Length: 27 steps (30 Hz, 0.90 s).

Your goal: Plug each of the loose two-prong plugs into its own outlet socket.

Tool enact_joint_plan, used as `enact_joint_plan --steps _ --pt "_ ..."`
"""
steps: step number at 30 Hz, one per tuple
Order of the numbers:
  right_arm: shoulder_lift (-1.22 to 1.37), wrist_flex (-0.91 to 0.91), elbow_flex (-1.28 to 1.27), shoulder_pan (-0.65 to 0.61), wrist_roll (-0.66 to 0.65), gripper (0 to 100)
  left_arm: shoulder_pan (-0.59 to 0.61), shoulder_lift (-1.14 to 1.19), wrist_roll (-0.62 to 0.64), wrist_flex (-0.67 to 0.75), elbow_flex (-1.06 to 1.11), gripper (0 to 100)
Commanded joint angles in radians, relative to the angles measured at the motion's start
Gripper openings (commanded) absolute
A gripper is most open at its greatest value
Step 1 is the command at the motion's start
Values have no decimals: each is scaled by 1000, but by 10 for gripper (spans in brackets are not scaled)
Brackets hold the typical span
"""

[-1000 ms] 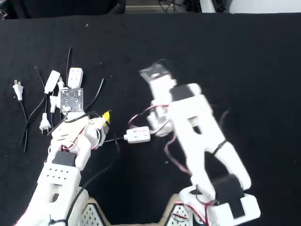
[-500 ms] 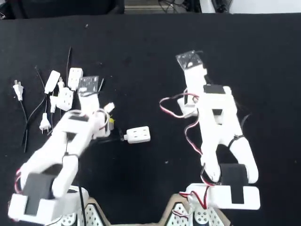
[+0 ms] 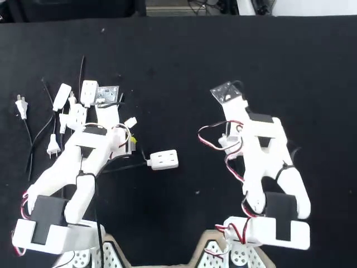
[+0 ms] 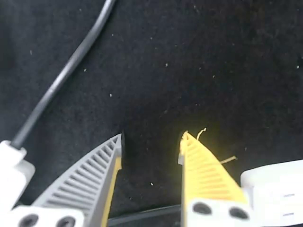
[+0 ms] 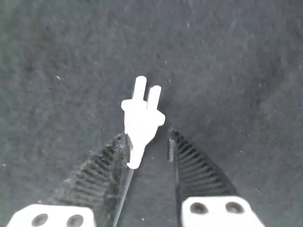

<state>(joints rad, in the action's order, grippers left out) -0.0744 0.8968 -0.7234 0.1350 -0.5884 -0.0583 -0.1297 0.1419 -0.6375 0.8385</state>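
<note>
My right gripper (image 5: 147, 135) is open, and a white two-prong plug (image 5: 142, 118) sits at its fingertips. The plug's prongs point away and its narrow tail rests against one finger (image 5: 113, 161). I cannot tell whether the plug rests on the black cloth or hangs on that finger. My left gripper (image 4: 150, 142) is open just above the cloth with nothing between its grey and yellow fingers. A white outlet socket (image 3: 164, 159) on a black cord lies mid-table between the arms. A corner of a white block (image 4: 277, 189) shows beside the yellow finger.
Several loose plugs with black cords (image 3: 22, 106) (image 3: 53, 146) and white sockets (image 3: 89, 92) (image 3: 76, 117) are clustered at the table's far left. A black cable (image 4: 66, 75) runs past the left gripper. The table (image 3: 279, 56) is covered in black cloth.
The right arm has swung right, away from the mid-table socket. The left arm has moved down toward the cloth.
</note>
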Motion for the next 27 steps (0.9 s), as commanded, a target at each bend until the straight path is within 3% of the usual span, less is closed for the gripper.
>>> enact_joint_plan --steps 1,11,27 --pt "-7 9 4 32 -21 114 -8 3 -3 -3 -39 198" --pt "-4 5 5 -81 -3 114 -8 3 -6 8 -36 198" --pt "-13 15 -68 -133 28 113 -8 3 -8 8 -36 198"
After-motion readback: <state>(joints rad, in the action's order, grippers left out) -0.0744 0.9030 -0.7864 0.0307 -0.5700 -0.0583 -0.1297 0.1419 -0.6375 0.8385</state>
